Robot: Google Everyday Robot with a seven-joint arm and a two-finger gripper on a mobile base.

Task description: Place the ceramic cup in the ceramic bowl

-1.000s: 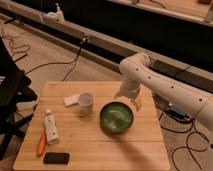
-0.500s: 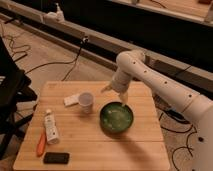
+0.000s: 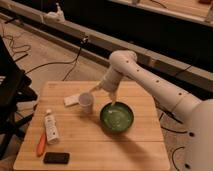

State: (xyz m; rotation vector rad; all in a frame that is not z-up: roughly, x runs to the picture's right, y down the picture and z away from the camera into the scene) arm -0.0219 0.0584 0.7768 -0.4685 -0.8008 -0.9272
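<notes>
Camera view shows end effector (image 3: 100, 90) just beside ceramic cup (image 3: 86, 102), grip state unreadable.

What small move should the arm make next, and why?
Probably ease the gripper left and down toward the cup. The cup stands upright on the table, left of the bowl, not yet held, and the gripper hovers just beside it.

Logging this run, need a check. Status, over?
Gripper close by ceramic cup, at its upper right. Cup upright on table, left of ceramic bowl, not yet in. Nothing between them.
</notes>
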